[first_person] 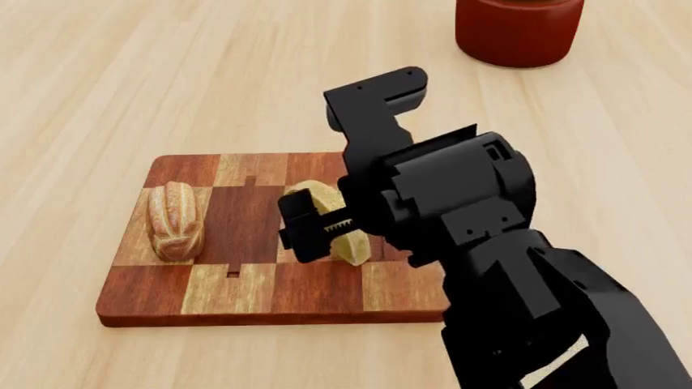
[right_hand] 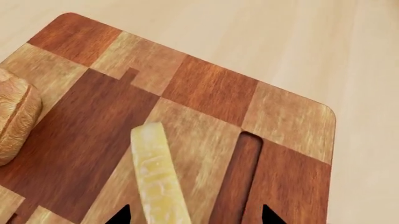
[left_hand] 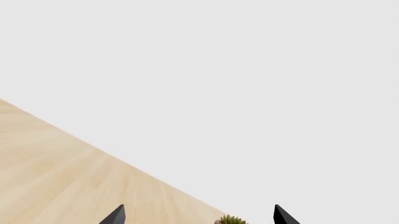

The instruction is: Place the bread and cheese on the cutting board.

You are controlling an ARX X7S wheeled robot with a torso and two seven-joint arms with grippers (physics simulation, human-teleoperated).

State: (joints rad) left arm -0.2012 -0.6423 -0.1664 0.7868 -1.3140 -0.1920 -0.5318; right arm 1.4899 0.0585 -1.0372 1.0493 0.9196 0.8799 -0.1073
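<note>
**Cheese on the board, bread already down**

From where I stand, the bread [first_person: 175, 220] lies on the left side of the cutting board [first_person: 259, 288], its long axis running from the near edge toward the far edge, the pale scored stripes following that line. It sits flat and looks settled.

The cheese [first_person: 337, 229] is near the middle of the board, standing on edge instead of lying on its broad face. The right gripper [first_person: 317, 229] is around it, jaws open much wider than the wedge's thickness and not gripping it. In the right wrist view the cheese [right_hand: 156, 179] shows as a thin yellow slab running away from the fingertips [right_hand: 119, 215] across a tan square, with the bread [right_hand: 17, 121] off to one side, well apart. Its lower rim already touches the wood.

I'd judge the cheese firm, fairly light and a bit waxy, so it could slip if pinched on the curved rind; the flat faces are the sound place to hold it. On its edge it is likely to tip over if nudged. The loaf looks light with a stiff crust, best taken across its narrow width.

The left gripper [left_hand: 198, 215] shows only two dark tips set wide apart, holding nothing, over the counter [left_hand: 62, 177], with a small spiky green plant [left_hand: 232, 220] between them. A dark red pot [first_person: 517, 31] stands far from the board.
</note>
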